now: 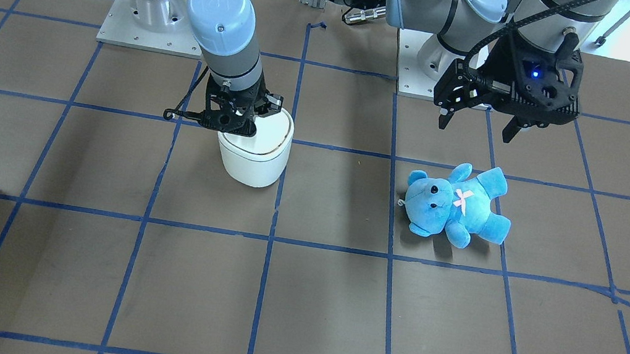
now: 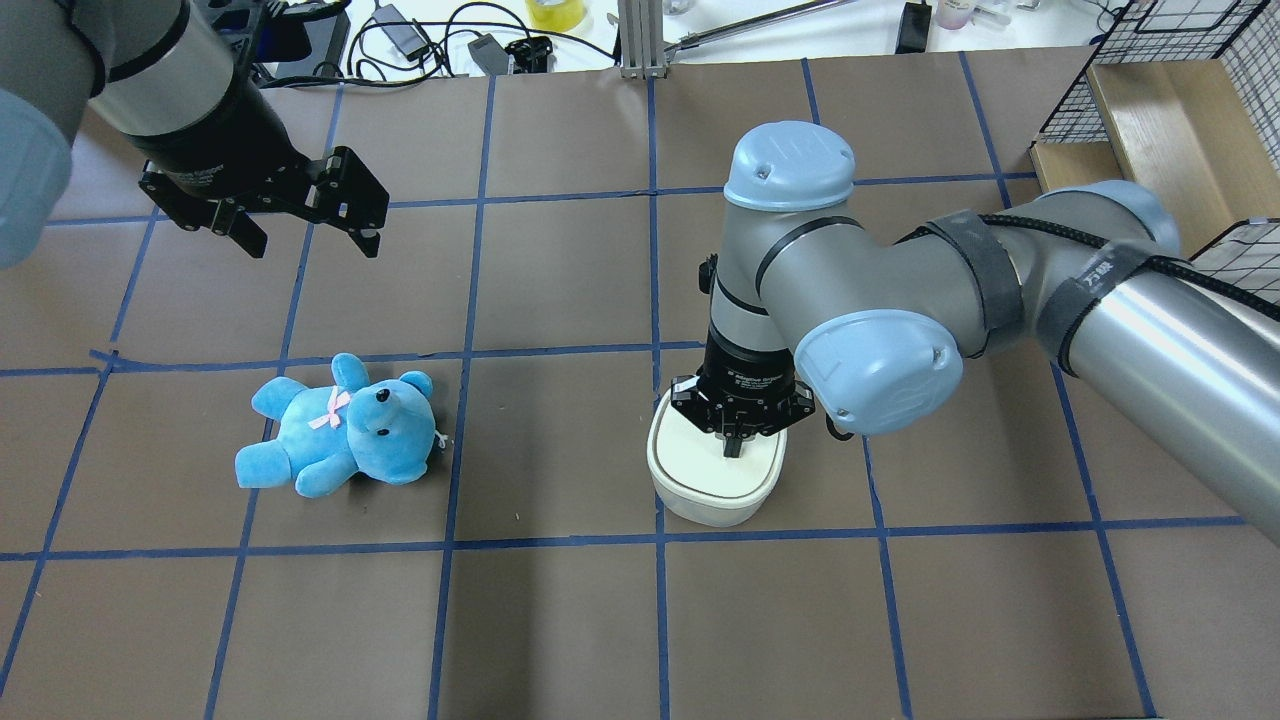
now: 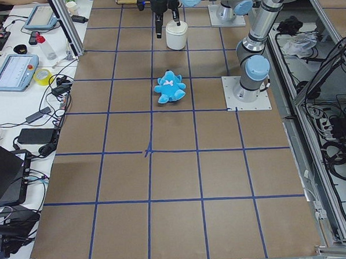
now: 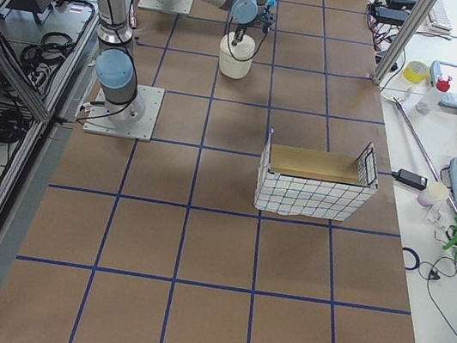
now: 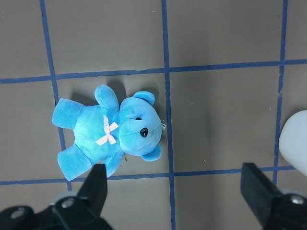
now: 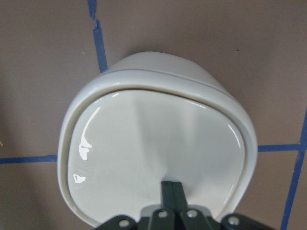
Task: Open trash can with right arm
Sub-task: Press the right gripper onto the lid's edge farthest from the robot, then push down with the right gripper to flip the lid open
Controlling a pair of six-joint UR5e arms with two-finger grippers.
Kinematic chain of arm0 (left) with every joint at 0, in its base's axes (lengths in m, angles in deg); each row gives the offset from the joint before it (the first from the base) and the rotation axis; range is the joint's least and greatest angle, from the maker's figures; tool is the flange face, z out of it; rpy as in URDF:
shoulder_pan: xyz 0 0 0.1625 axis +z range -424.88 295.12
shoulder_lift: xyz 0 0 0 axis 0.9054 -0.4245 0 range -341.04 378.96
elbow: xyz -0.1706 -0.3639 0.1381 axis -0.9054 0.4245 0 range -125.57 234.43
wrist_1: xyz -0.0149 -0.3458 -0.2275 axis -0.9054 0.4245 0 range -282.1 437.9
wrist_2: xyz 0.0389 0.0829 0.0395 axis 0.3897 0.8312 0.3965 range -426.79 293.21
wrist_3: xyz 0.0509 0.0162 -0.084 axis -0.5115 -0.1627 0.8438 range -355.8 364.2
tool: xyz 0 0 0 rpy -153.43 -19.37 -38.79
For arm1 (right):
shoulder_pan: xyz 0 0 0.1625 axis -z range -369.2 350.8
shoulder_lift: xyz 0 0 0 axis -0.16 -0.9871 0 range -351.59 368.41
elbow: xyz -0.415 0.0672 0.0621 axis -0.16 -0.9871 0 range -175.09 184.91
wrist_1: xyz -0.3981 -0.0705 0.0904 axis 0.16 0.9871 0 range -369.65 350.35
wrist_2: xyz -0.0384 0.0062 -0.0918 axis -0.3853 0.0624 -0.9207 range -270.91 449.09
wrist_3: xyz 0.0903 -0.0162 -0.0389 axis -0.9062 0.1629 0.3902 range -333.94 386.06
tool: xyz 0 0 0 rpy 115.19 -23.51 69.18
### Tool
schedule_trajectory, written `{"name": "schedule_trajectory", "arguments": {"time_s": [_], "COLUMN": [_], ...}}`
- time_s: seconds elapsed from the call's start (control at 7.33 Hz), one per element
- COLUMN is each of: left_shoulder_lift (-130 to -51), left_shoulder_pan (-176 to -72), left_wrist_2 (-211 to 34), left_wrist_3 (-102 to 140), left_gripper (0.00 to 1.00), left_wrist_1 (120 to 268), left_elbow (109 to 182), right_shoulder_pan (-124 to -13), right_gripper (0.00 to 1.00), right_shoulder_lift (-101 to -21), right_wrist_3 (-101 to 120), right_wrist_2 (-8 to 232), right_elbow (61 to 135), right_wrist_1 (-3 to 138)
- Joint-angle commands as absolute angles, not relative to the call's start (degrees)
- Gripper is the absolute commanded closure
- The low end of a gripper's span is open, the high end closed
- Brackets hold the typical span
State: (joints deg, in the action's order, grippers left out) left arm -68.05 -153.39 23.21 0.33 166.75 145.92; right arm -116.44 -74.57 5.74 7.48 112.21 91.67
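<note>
The white trash can [image 2: 715,490] stands on the brown table, its lid down in its rim with a thin tan seam; it also shows in the front view [image 1: 255,162] and fills the right wrist view [image 6: 153,143]. My right gripper [image 2: 733,445] points straight down over it, shut and holding nothing, with its joined fingertips [image 6: 172,189] touching the lid near one edge. My left gripper [image 2: 312,245] is open and empty, hovering above and behind the blue plush bear [image 2: 340,430]. In the left wrist view the bear [image 5: 110,134] lies ahead of the left finger.
A wire basket with a wooden box [image 2: 1150,120] sits at the table's far right corner, also seen from the right end [image 4: 313,185]. Both arm bases [image 1: 151,21] stand on the robot's side. Blue tape lines grid the table.
</note>
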Motion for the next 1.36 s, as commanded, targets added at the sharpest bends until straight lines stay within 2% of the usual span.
{"name": "schedule_trajectory", "arguments": {"time_s": [0.0, 0.14, 0.82, 1.23], "left_shoulder_lift": [-68.0, -68.0, -68.0, -68.0], "left_shoulder_pan": [-153.4, -153.4, -153.4, -153.4], "left_wrist_2": [23.2, 23.2, 23.2, 23.2], "left_wrist_3": [0.3, 0.3, 0.3, 0.3], "left_gripper": [0.00, 0.00, 0.00, 0.00], "left_wrist_1": [166.8, 166.8, 166.8, 166.8], "left_elbow": [145.9, 145.9, 145.9, 145.9], "right_shoulder_pan": [-116.4, -116.3, -114.9, -106.4], "right_gripper": [1.00, 1.00, 1.00, 1.00], "right_shoulder_lift": [-74.7, -75.5, -75.4, -75.5], "right_wrist_3": [4.7, 2.8, 5.6, 19.0], "right_wrist_2": [7.1, 7.1, 5.0, 2.4], "right_elbow": [111.3, 110.3, 95.1, 89.2], "right_wrist_1": [90.7, 88.4, 74.3, 67.7]}}
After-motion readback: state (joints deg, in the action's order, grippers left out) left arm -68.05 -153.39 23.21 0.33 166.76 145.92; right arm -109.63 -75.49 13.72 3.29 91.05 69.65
